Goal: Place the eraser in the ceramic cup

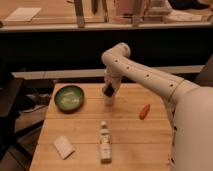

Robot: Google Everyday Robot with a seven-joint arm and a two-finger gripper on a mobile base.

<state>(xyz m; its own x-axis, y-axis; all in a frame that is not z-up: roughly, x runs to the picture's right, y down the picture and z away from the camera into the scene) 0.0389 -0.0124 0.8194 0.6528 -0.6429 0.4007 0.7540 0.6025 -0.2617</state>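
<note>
One arm is reaching over the wooden table [125,135], its gripper [108,91] hanging near the far edge at about twelve o'clock from the small bottle [104,142]. The gripper is releasing the eraser [107,90], a dark block, directly above the ceramic cup [108,99], which is sitting at three o'clock from the green bowl [69,97]. The placing step is judged to be underway; the next move is calling for finishing the release into the cup.
</note>
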